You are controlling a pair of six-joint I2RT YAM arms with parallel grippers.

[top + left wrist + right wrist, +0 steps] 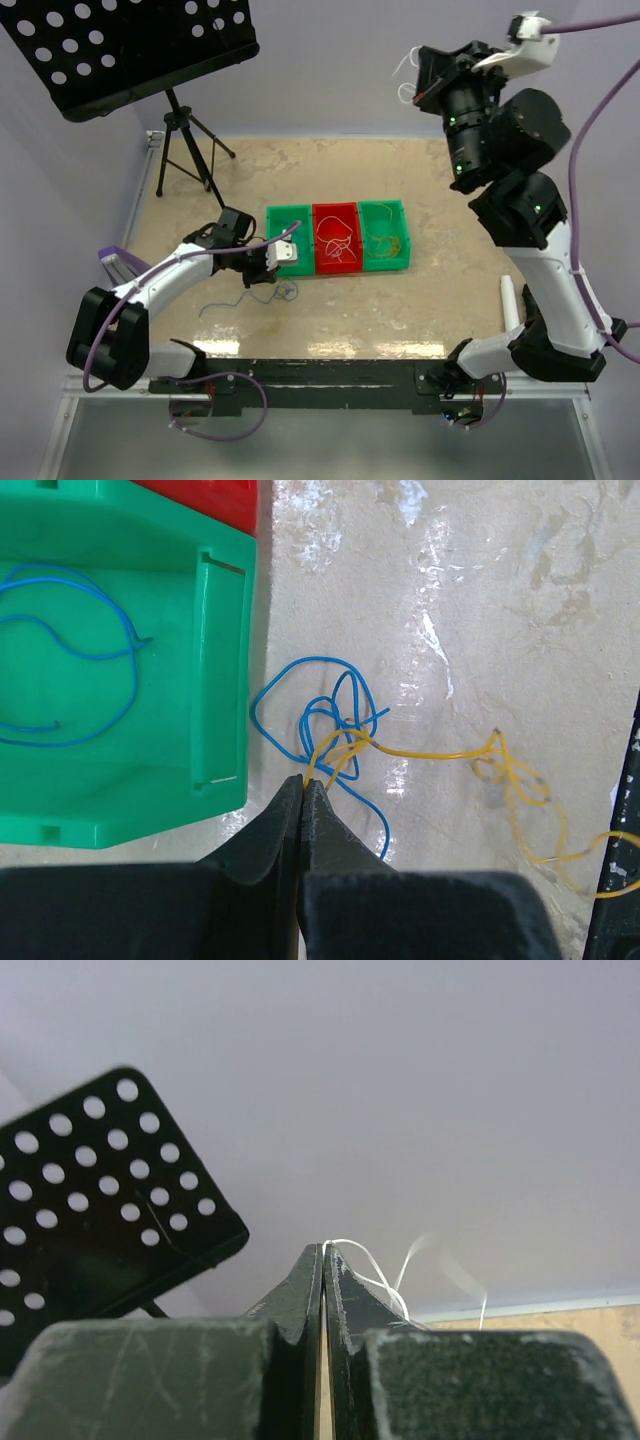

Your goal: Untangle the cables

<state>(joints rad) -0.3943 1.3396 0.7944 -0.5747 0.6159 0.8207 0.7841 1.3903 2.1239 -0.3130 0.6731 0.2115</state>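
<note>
A blue cable (322,702) and a yellow cable (440,752) lie knotted together on the beige table just in front of the left green bin (220,680). My left gripper (303,780) is shut on the yellow cable's end at the knot. In the top view it (277,262) sits low beside the tangle (286,291). My right gripper (413,78) is raised high above the table's far right, shut on a thin white cable (375,1265) that loops out from its tips (324,1247).
Three bins stand in a row mid-table: green (288,210) holding a blue cable (70,660), red (335,208) with pale cables, green (381,205) with yellow cable. A black music stand (130,50) is at the far left. A loose strand (222,302) lies near the left arm.
</note>
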